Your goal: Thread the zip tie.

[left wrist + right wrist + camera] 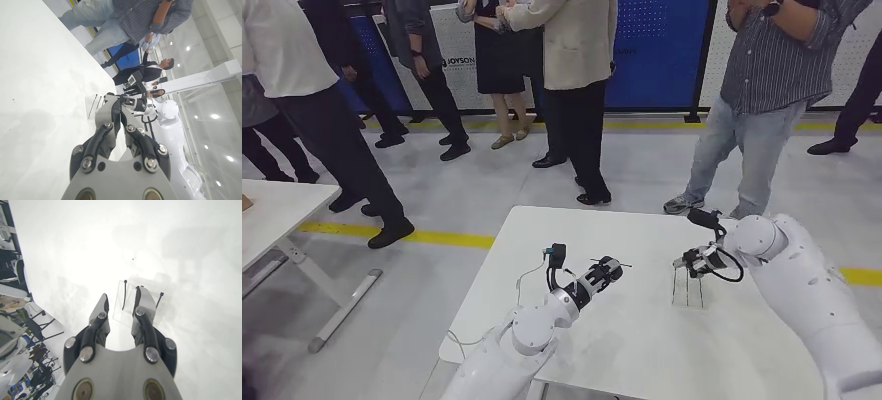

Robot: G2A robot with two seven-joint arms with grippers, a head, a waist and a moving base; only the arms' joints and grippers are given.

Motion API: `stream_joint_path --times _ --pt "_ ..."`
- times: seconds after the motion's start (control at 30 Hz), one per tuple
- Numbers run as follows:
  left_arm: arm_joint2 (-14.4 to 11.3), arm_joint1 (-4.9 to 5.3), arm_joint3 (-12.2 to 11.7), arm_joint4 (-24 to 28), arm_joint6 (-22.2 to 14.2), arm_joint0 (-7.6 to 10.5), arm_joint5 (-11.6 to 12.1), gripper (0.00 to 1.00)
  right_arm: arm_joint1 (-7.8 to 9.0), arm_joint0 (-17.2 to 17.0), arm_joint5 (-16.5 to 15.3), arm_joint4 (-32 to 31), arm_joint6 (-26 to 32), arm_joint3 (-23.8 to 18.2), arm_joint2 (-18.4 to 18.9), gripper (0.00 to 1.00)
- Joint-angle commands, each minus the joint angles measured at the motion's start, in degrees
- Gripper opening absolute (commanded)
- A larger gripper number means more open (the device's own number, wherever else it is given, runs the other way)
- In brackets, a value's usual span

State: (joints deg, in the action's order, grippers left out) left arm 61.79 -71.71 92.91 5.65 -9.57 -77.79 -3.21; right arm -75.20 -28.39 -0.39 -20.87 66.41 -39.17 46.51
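Pinching a thin black zip tie [627, 265] in the closed left pincer [118, 102]; holding the right pincer [122, 291] spread above a clear plastic stand [118, 306] of more black ties [124, 294], on white tabletop [642, 340].

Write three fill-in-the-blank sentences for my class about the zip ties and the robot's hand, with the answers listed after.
1. The clear stand holds ___ zip ties.
2. The zip ties are ___ in colour.
3. The right hand, close to the stand, has its fingers ___.
Missing words: three; black; open.
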Motion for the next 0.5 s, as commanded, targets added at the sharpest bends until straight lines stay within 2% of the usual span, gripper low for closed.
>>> stream_joint_path --times 0.0,0.1,0.13,0.17,0.23,0.47 --pt "0.0 0.0 0.0 0.0 0.0 0.0 0.0 0.0 2.05 -3.17 -0.08 -0.07 0.25 -5.39 3.31 0.33" --pt "0.0 0.0 0.0 0.0 0.0 0.0 0.0 0.0 5.2 -9.73 -0.52 0.61 1.87 -15.27 9.22 0.38" --pt "0.0 0.0 0.0 0.0 0.0 0.0 0.0 0.0 6.05 -11.74 -1.03 0.79 3.03 -18.29 10.9 0.6" --pt "0.0 0.0 0.0 0.0 0.0 0.0 0.0 0.0 7.05 -14.17 -2.51 1.76 5.51 -21.7 13.02 1.0" --pt "0.0 0.0 0.0 0.0 0.0 0.0 0.0 0.0 8.07 -16.08 -3.04 1.69 7.96 -24.37 15.14 1.0" --pt "0.0 0.0 0.0 0.0 0.0 0.0 0.0 0.0 8.07 -16.08 -3.04 1.69 7.96 -24.37 15.14 1.0"
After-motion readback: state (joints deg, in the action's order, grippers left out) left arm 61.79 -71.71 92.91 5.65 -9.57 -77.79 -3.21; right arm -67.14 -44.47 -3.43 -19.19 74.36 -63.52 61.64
